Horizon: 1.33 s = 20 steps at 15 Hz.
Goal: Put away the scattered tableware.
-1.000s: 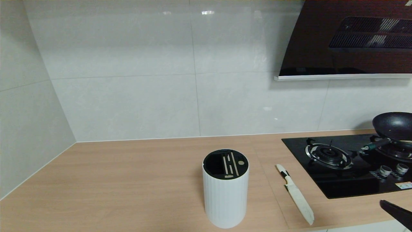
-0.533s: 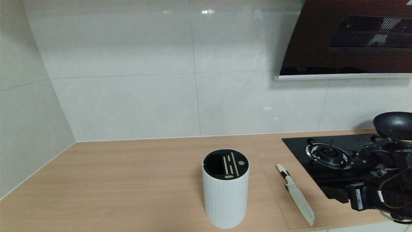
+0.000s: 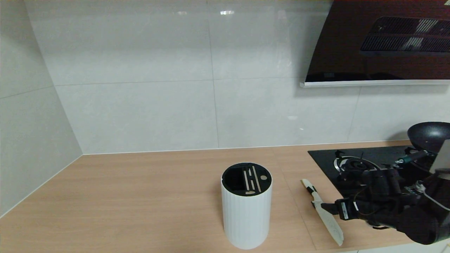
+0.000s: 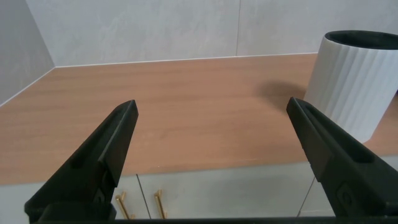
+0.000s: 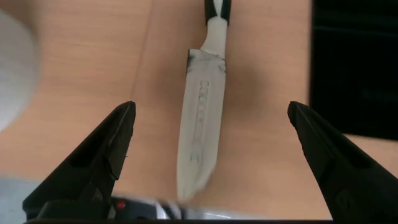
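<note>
A white knife (image 3: 322,211) with a black band on its handle lies flat on the wooden counter between the holder and the stove, blade toward the front edge. In the right wrist view the knife (image 5: 201,116) lies below and between the spread fingers. My right gripper (image 3: 332,208) hovers open just over the blade, coming in from the right. A white ribbed cylindrical knife holder (image 3: 246,204) with a black slotted top stands left of the knife. My left gripper (image 4: 211,155) is open, held off the counter's front edge with the holder (image 4: 353,81) beyond it.
A black gas stove (image 3: 355,165) is set into the counter at the right, with a black pan (image 3: 428,135) on its far burner. A range hood (image 3: 379,42) hangs above. Bare wooden counter (image 3: 140,196) stretches left of the holder to the tiled corner.
My right arm has come in from the lower right corner, moving left over the stove's front edge until its open gripper hangs over the knife blade. Knife and holder have not moved.
</note>
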{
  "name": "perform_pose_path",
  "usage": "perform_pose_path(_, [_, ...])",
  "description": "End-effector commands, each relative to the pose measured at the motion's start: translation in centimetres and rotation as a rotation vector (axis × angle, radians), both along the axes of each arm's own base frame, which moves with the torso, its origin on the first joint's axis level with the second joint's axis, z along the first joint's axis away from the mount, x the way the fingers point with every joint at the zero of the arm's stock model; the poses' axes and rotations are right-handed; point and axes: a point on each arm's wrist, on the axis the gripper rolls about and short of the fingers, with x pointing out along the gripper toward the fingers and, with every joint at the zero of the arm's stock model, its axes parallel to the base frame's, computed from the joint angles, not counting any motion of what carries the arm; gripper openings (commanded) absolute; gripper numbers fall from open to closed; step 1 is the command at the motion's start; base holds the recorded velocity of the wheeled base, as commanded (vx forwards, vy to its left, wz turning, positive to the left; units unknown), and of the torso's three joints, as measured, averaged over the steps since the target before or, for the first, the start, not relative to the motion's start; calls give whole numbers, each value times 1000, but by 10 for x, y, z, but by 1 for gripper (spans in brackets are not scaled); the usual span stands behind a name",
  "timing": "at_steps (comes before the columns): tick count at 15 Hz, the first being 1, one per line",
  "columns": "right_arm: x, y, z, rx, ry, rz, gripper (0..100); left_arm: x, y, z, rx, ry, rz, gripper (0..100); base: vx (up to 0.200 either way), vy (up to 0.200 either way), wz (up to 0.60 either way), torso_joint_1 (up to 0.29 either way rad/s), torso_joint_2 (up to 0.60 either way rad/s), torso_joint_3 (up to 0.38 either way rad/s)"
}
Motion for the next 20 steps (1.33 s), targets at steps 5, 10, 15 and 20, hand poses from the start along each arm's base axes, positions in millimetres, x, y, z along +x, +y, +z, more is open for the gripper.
perform_pose_path(5, [25, 11, -44, -15, 69, 17, 100, 0, 0, 0, 0, -1, 0, 100, 0, 0, 0, 0, 0, 0])
perform_pose_path(10, [45, 15, -59, -11, 56, 18, 100, 0, 0, 0, 0, -1, 0, 100, 0, 0, 0, 0, 0, 0])
perform_pose_path(15, [54, 16, -67, -38, 44, -13, 100, 0, 0, 0, 0, -1, 0, 100, 0, 0, 0, 0, 0, 0])
perform_pose_path(20, [58, 16, -71, -35, 43, -15, 100, 0, 0, 0, 0, -1, 0, 100, 0, 0, 0, 0, 0, 0])
